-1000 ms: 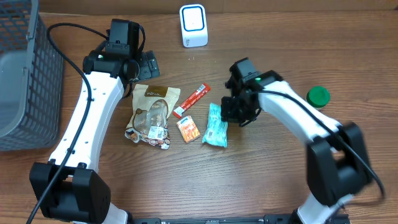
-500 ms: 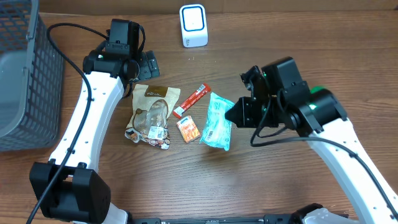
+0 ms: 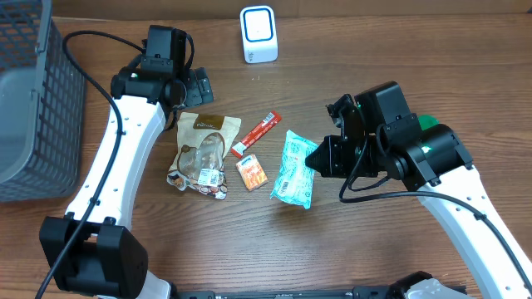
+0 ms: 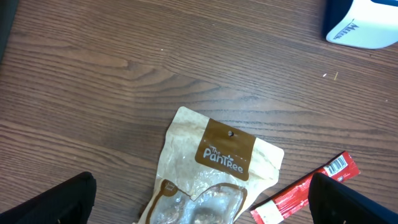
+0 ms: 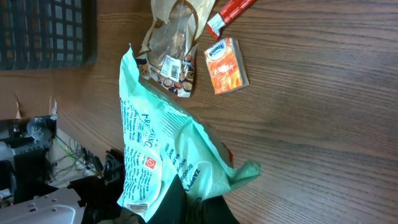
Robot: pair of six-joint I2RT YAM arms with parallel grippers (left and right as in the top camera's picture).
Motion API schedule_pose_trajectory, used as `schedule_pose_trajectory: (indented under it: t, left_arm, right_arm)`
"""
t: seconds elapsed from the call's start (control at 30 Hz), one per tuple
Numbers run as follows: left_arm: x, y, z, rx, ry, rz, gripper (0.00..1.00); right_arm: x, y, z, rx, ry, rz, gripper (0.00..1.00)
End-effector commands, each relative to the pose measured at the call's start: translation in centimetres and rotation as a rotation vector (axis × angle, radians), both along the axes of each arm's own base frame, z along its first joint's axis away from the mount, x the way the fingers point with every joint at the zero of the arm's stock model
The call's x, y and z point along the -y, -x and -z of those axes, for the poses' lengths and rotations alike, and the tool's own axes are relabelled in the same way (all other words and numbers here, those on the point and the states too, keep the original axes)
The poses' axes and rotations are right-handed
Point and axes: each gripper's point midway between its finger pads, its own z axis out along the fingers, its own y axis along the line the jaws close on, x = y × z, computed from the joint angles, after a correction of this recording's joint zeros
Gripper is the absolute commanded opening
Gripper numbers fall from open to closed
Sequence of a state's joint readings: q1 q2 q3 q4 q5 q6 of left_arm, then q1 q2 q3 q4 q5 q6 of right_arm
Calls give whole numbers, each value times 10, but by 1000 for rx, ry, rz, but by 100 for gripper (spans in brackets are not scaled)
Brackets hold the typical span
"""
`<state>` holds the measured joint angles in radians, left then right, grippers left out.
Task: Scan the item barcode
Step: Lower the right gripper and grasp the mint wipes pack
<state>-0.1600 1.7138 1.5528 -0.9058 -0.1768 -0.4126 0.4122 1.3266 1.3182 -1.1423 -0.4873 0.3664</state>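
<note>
You can read "The PanTree" on the brown label of the beige pouch (image 4: 225, 155), and the red stick packet (image 4: 305, 186) carries a barcode at its end. The blue lettering on the white scanner (image 4: 364, 28) is cut off; print on the mint-green packet (image 5: 152, 146) is partly readable, and print on the orange box (image 5: 227, 65) is too small to read.

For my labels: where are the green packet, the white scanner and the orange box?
green packet (image 3: 293, 169): overhead view, printed face.
white scanner (image 3: 258, 33): overhead view, top face.
orange box (image 3: 252, 173): overhead view, front face.
</note>
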Motion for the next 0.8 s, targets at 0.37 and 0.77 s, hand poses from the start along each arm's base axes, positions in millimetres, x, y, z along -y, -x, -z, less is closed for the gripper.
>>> schedule_pose_trajectory:
  t: [0.37, 0.77]
  left_arm:
    - [0, -3, -6, 17, 0, -7, 100]
    - [0, -3, -6, 17, 0, -7, 100]
  right_arm:
    - [0, -3, -10, 39, -19, 6, 4]
    - [0, -3, -10, 40, -19, 6, 4]
